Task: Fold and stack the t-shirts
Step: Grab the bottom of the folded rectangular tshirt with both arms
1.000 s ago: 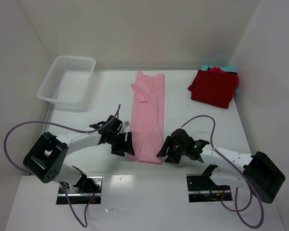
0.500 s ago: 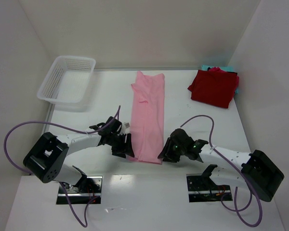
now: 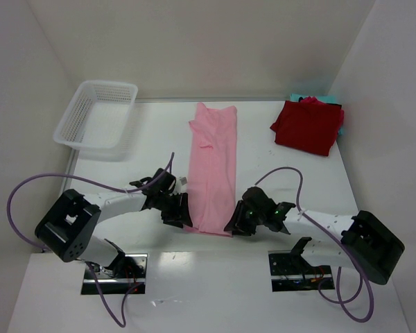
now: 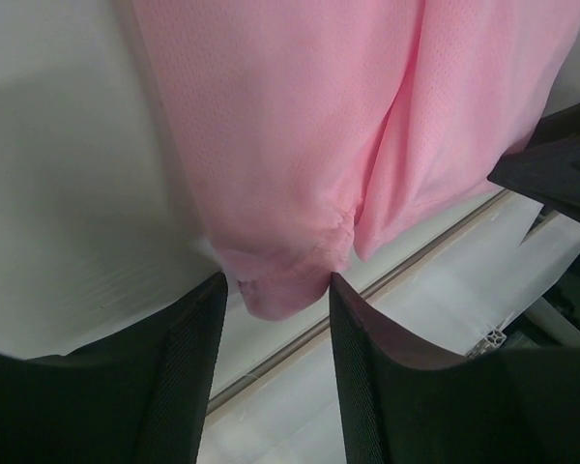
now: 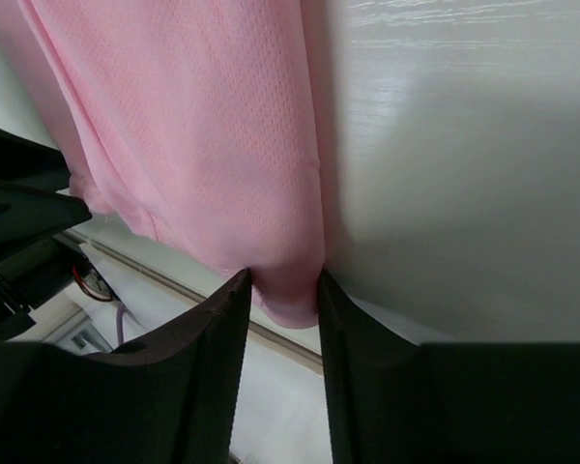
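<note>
Plainly, the pink t-shirt lies as a long strip on the table, the right gripper pinching one near corner and the left gripper around the other with its bite unclear, so a shallow hold could slip on lifting and skew the fold.

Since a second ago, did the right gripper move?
Yes: right gripper edged left onto the pink tee, near corner, away from its own base plate.
</note>
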